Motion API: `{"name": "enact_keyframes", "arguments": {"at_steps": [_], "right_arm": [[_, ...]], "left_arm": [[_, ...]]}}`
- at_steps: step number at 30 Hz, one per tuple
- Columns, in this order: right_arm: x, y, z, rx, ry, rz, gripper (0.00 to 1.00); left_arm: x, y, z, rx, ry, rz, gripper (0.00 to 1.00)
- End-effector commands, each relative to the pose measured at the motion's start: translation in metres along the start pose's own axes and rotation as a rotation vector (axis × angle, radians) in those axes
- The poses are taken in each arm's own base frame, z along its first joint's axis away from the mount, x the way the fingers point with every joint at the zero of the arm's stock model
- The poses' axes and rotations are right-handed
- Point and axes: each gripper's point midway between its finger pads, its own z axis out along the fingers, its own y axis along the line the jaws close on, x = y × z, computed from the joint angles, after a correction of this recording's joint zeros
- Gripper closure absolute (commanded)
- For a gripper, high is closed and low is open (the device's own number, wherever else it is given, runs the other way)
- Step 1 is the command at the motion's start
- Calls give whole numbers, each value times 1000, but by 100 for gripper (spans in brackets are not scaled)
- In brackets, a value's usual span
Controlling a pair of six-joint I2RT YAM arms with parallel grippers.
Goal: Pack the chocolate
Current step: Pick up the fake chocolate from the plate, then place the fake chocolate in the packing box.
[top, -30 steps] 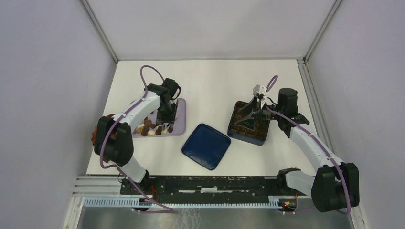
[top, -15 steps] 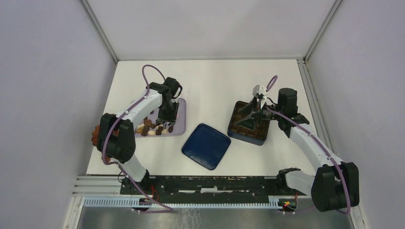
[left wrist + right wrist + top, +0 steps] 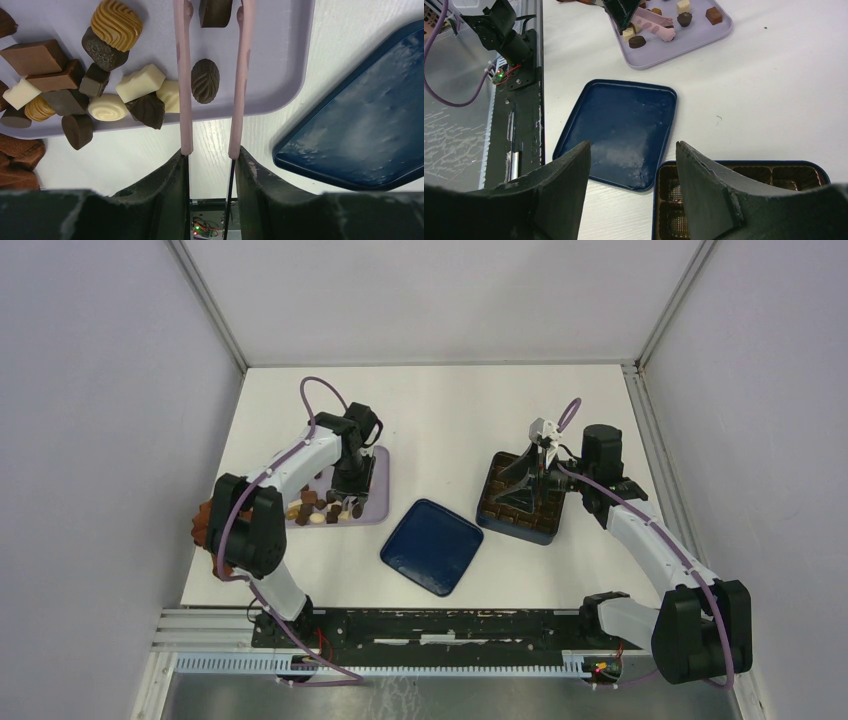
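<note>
My left pincer [image 3: 210, 152] is closed partway on a pair of long pink plastic tongs [image 3: 184, 75], one black finger pressing on each arm, and the tongs reach out over the shallow lavender plastic tray [image 3: 280, 60]. The chocolate [image 3: 140, 82], a jumble of small dark, mid-brown, caramel and cream pieces, lies heaped on the side of that tray away from the flat dark blue tin lid [image 3: 360, 130], which sits on the white desk [image 3: 450, 420] just beside the tray. One dark oval piece with a leaf pattern [image 3: 205, 81] rests on the tray between the two tong arms, and a second dark piece [image 3: 215, 11] sits between them nearer the tips; I cannot tell whether it is pinched. My right pincer [image 3: 633, 148] stands wide open with nothing in it, well apart from the tray, over the dark blue box with brown cups [image 3: 774, 175] beyond the lid.
</note>
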Motion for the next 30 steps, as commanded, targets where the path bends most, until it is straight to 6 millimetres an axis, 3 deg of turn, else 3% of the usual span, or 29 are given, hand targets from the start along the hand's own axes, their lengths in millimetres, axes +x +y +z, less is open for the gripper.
{"name": "enact_keyframes", "arguments": {"at_steps": [1, 7, 12, 21, 26, 30], "right_arm": [[-6, 1, -1, -16, -13, -31, 31], [-7, 1, -1, -17, -13, -33, 32], [-7, 1, -1, -16, -12, -37, 31], [-7, 0, -1, -12, -6, -39, 31], [-8, -5, -4, 20, 17, -77, 31], [-10, -16, -10, 88, 43, -101, 31]], "left_arm": [[-8, 0, -6, 14, -18, 45, 56], [-9, -1, -4, 17, -16, 42, 59], [-10, -1, -7, 19, -29, 36, 76], [-13, -2, -34, 46, -129, -5, 82], [-6, -24, -57, 208, -216, -28, 86], [0, -63, -85, 461, -317, -10, 88]]}}
